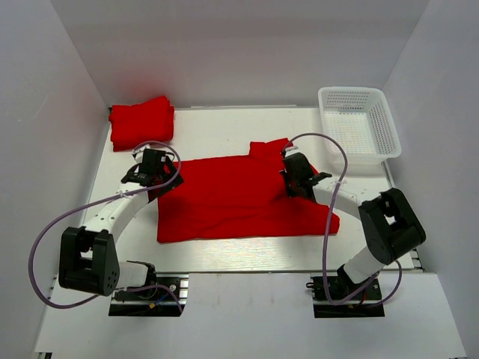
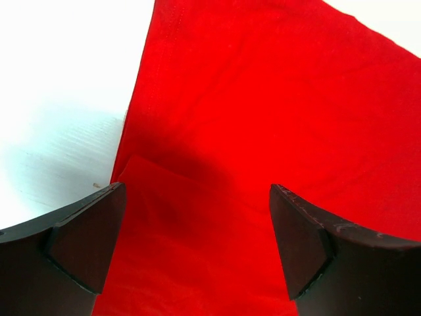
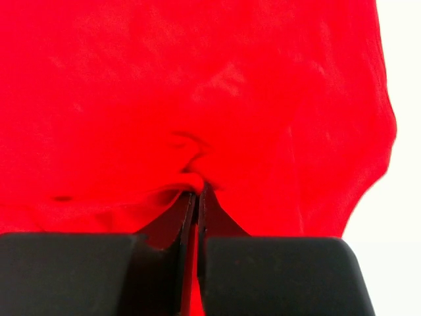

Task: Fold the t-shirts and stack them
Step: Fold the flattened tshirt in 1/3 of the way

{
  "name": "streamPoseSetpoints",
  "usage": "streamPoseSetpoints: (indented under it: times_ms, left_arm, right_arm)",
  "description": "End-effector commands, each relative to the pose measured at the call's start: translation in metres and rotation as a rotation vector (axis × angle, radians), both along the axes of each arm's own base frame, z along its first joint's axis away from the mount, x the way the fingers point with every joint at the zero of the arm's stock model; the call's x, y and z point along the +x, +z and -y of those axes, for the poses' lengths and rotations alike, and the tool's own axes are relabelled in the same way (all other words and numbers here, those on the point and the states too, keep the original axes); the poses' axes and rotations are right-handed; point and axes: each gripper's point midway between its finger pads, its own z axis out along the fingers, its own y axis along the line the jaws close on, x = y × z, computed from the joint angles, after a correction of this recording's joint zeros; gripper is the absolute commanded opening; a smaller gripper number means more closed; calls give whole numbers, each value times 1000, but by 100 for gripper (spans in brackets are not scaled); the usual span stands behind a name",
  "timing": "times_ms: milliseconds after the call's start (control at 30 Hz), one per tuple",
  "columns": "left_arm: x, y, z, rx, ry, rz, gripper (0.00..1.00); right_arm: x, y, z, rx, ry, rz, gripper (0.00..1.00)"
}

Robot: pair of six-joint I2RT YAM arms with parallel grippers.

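Observation:
A bright red t-shirt (image 1: 232, 198) lies spread on the white table, partly folded, one sleeve up at the back. It fills the left wrist view (image 2: 276, 105) and the right wrist view (image 3: 197, 85). My left gripper (image 1: 155, 170) is open over the shirt's left edge, its fingers (image 2: 92, 237) wide apart above the cloth. My right gripper (image 1: 293, 170) is shut on a pinch of the shirt's cloth at its right side, with a small bunched fold (image 3: 194, 176) at the fingertips. A folded red t-shirt (image 1: 142, 122) lies at the back left.
A white plastic mesh basket (image 1: 359, 123) stands at the back right. White walls close in the table on the left, back and right. The arm bases sit at the near edge.

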Motion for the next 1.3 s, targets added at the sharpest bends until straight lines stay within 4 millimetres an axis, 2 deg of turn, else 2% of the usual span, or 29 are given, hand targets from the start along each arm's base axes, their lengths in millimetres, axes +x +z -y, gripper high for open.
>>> streamPoseSetpoints:
  times_ms: [0,167,200,233,267,300,467,533,633,767,833,867,900,933,1033,1067,1133,1167,1233,1267]
  left_arm:
    - [15,17,0,-3,6,62,99]
    - [22,18,1,4,-1,56,99]
    - [20,13,0,7,-1,35,99]
    - [20,13,0,7,-1,35,99]
    - [22,13,1,13,-8,34,99]
    - [22,10,1,15,-8,25,99]
    - [24,5,3,11,-14,5,99]
    - [26,5,3,11,-14,5,99]
    - [27,8,1,18,-8,6,99]
    - [25,6,-1,27,-3,-3,99]
    - [25,9,-4,27,6,-3,99]
    - [23,8,-6,36,11,-12,99]
    - [23,8,-6,36,11,-12,99]
    - [23,8,-7,44,17,-11,99]
    - [27,11,-11,61,29,-8,99]
    - [34,17,-12,72,40,6,99]
    - [38,19,-15,89,51,4,99]
    - [47,21,-19,96,67,9,99]
    - [53,22,-23,106,83,-2,99]
    - [60,26,-24,113,89,8,99]
  right_arm:
    - [31,20,-29,91,38,77,1]
    - [50,20,-43,87,66,91,0]
    - [52,21,-43,83,68,96,0]
    - [58,26,-44,75,66,116,2]
    - [59,18,-42,52,75,104,3]
    - [63,22,-43,43,82,116,5]
    - [80,21,-42,-25,84,134,21]
    - [85,23,-50,-4,100,138,23]
    - [89,21,-65,33,147,119,33]
    - [86,12,-93,130,247,58,59]
    - [88,20,-107,181,285,63,68]
    - [86,20,-111,198,303,59,88]
    - [88,22,-114,214,305,60,90]
    - [88,30,-126,266,354,62,90]
    - [104,45,-128,271,327,106,90]
    - [108,48,-128,267,312,115,90]
    - [132,67,-117,237,218,180,90]
    - [142,78,-114,257,170,195,90]
    - [155,74,-99,254,65,183,90]
    - [172,86,-92,264,22,201,90]
